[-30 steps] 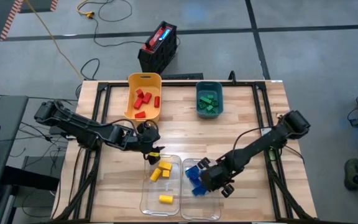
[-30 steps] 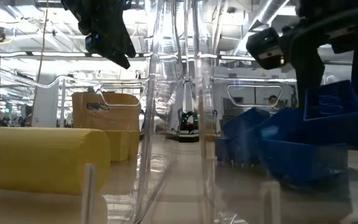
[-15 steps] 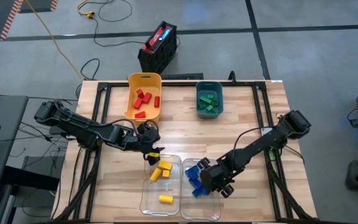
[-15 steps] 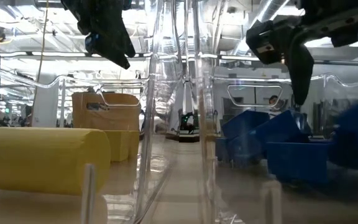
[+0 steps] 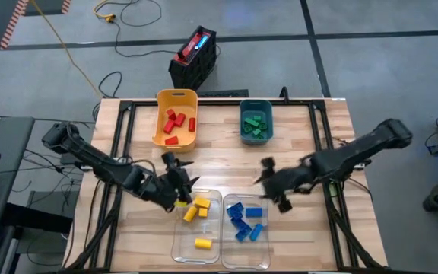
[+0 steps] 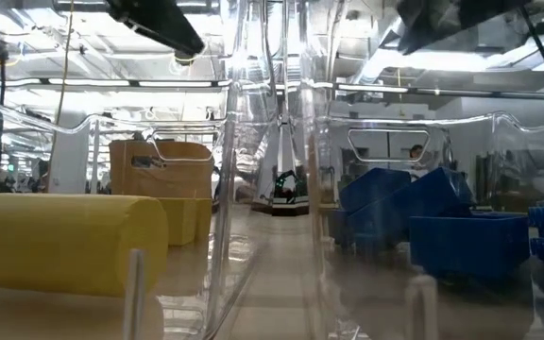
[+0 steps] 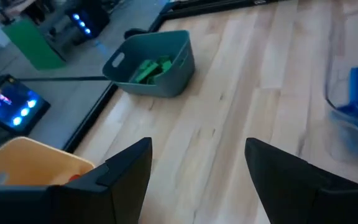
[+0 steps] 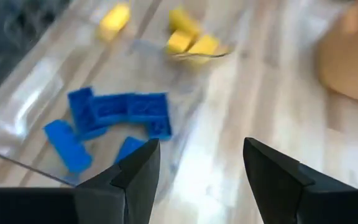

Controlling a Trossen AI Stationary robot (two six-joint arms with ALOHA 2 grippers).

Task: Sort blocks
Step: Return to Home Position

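Observation:
Blue blocks (image 5: 243, 219) lie in the right clear bin (image 5: 246, 255), and yellow blocks (image 5: 198, 211) lie in the left clear bin (image 5: 185, 247). Red blocks (image 5: 176, 122) lie in the yellow bin (image 5: 175, 97). Green blocks (image 5: 255, 125) lie in the teal bin (image 5: 255, 106). My right gripper (image 5: 263, 179) is open above the table, just beyond the far right corner of the blue blocks' bin, and holds nothing. My left gripper (image 5: 182, 183) is open and holds nothing, hovering by the far left corner of the yellow blocks' bin. The wrist views show each gripper, right (image 8: 197, 146) and left (image 7: 197, 146), with nothing between its fingers.
A black and red box (image 5: 194, 55) stands on the floor beyond the table's far edge. Bare wood lies between the two far bins and the two clear bins at the near edge. Black frame rails (image 5: 120, 129) run along the table's sides.
My right gripper has opened over the right clear bin and let go of a blue block, which has dropped in among the others. It has then risen and drawn back toward the far edge. My left gripper has risen a little and rolled.

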